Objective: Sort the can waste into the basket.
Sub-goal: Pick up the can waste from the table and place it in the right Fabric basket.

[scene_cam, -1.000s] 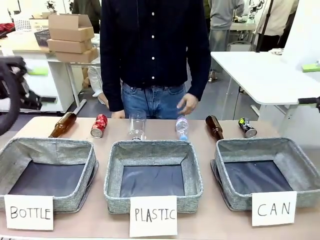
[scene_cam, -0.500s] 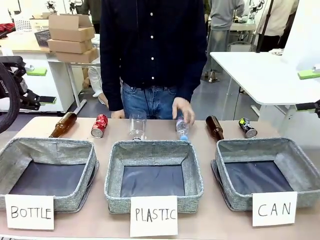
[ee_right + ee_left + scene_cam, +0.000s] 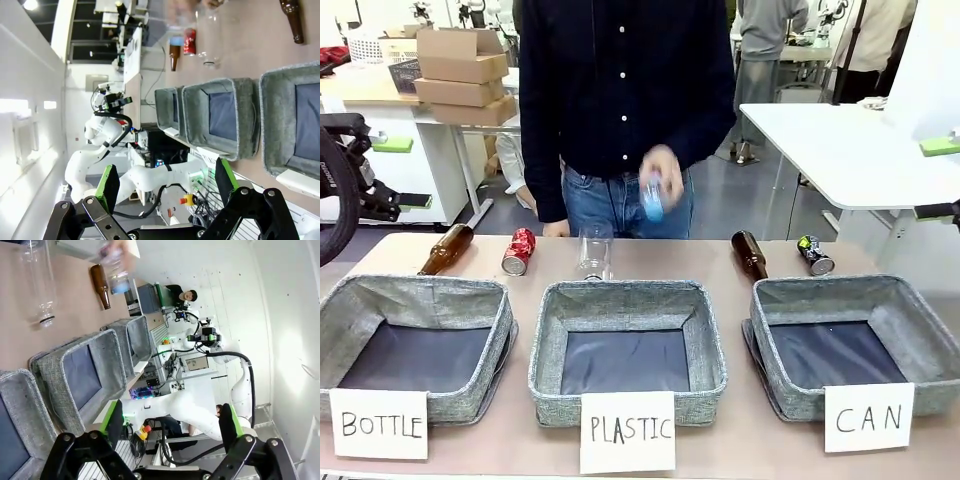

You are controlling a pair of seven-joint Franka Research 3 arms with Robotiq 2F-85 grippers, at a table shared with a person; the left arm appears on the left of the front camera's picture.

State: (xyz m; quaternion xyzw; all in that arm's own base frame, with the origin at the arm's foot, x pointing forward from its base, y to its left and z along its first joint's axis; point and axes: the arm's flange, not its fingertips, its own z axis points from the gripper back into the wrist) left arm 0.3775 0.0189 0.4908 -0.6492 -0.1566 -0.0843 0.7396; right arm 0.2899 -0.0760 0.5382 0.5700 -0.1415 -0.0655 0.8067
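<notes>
Dark can (image 3: 814,254) just behind basket (image 3: 830,289) rim

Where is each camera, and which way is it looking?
Front: between the arms, facing across the table at the person, whose hand holds a bottle up.
Left wrist: on the left arm, looking past the open left gripper at the baskets.
Right wrist: likewise, past the open right gripper.
Front and right wrist share the red can.

Front view close, across table (image 3: 640,262) toward person (image 3: 620,90), wrist views rolled sideways, seemingly farther back, sharing baskets (image 3: 840,287).
</notes>
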